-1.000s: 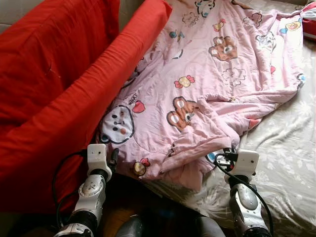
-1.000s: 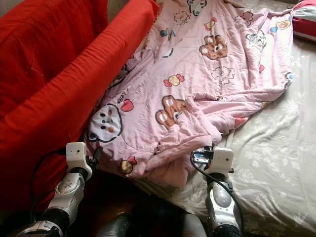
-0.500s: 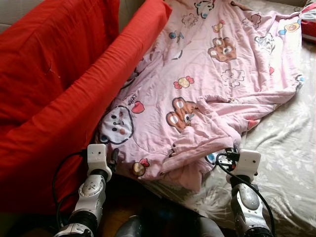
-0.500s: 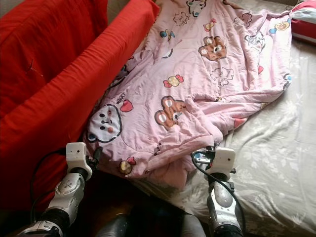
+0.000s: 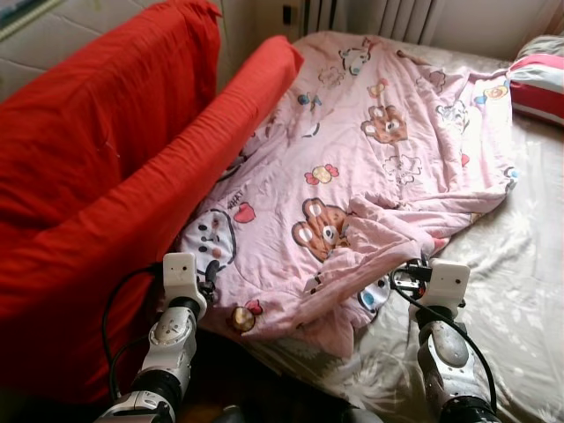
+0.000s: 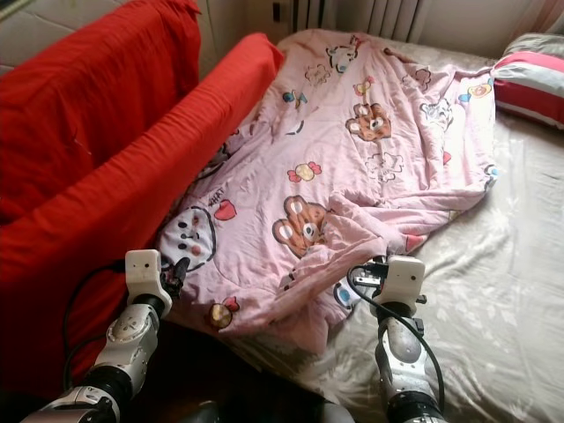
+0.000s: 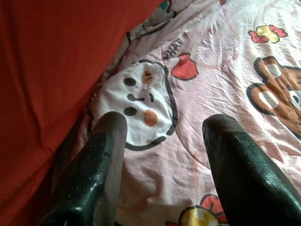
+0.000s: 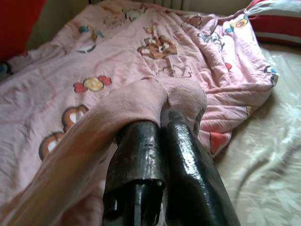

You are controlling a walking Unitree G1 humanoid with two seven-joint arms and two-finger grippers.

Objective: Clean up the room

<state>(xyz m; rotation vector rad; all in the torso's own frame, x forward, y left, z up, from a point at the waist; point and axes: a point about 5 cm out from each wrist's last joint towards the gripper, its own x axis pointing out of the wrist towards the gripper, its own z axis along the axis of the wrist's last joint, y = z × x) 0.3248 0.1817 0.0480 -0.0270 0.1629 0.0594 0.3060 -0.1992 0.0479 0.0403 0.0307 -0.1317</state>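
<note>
From my head, I look down on a bed (image 5: 520, 264) dressed in a pale leaf-patterned sheet, with a pink cartoon-print blanket (image 5: 388, 150) spread across most of it and bunched into a fold near the bed's near edge. A red sofa (image 5: 97, 176) runs along my left, its arm touching the blanket's edge. A red-and-white striped pillow (image 6: 529, 75) lies at the far right of the bed, and a radiator (image 5: 370, 16) stands against the far wall. My left pincer (image 5: 210, 275) is held up at the blanket's near left corner, beside the sofa; my right pincer (image 5: 407, 280) is at the bunched fold. From my left wrist, my two fingers (image 7: 106, 160) stand wide apart above the blanket's white cat face, holding nothing. From my right wrist, my fingers (image 8: 183, 155) are pressed together with a ridge of pink blanket pinched between them, the pillow beyond.
</note>
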